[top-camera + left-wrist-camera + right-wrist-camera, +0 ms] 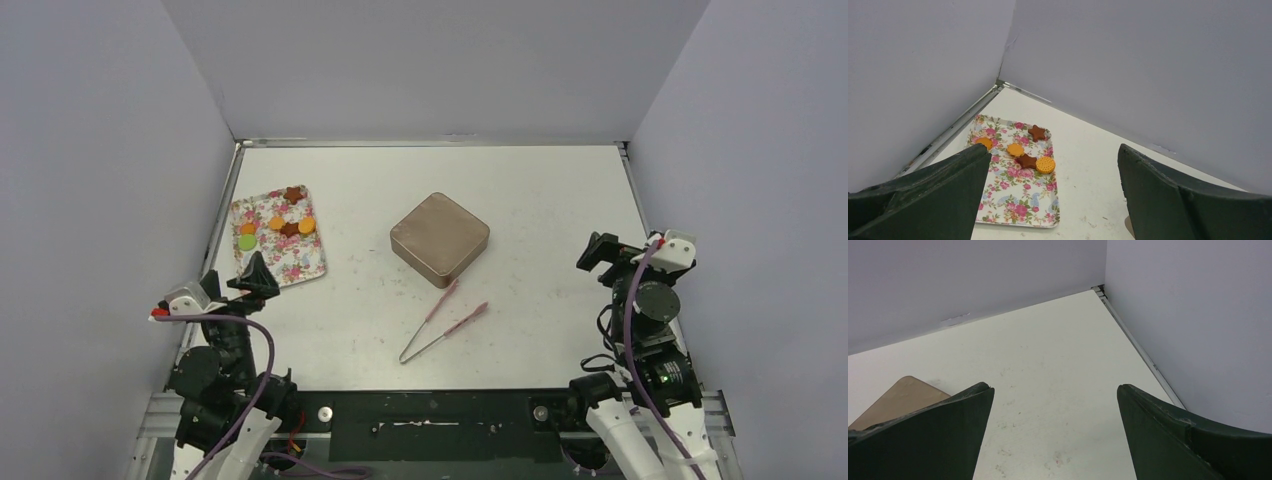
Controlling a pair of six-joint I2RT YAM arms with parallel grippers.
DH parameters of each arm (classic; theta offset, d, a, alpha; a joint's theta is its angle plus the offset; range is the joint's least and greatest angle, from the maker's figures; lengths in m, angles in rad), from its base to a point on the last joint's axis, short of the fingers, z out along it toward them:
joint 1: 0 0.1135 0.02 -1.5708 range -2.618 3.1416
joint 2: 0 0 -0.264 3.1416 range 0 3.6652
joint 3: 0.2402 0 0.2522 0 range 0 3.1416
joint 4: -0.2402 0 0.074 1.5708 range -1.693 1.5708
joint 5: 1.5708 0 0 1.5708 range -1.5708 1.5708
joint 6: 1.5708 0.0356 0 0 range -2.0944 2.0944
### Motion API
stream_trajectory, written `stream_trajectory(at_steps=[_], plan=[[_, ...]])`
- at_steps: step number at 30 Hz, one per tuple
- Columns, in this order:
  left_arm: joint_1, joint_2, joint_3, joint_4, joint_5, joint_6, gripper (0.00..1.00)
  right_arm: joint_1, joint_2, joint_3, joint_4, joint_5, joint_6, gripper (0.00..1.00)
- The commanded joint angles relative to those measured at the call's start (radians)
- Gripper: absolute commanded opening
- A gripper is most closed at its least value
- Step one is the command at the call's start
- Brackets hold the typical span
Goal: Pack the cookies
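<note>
Floral tray [300, 262], multicoloured cookies [277, 223], seemingly pink tongs [441, 303]

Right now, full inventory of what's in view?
cookies: six; three orange, two dark brown, one green; on the tray
tray: one, floral, left side of the table
tin: one, bronze-brown, square, lid on, table centre
tongs: one pair, pinkish, lying free just nearer than the tin
table: one, white
walls: three, pale grey
left hand: one, dark, open, by the tray's near edge
right hand: one, dark, open, right side of the table, holding nothing
</note>
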Motion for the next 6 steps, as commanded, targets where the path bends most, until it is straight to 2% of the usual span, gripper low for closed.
stream_trajectory(at_steps=[1, 6], plan=[[0.005, -0.009, -0.001, 0.057, -0.020, 0.015, 0.97, -0.012, 0.001, 0.014, 0.052, -0.048, -0.012, 1.00], [0.005, -0.009, -0.012, 0.069, -0.022, 0.022, 0.97, -0.012, -0.026, 0.008, 0.059, -0.037, -0.013, 1.00]])
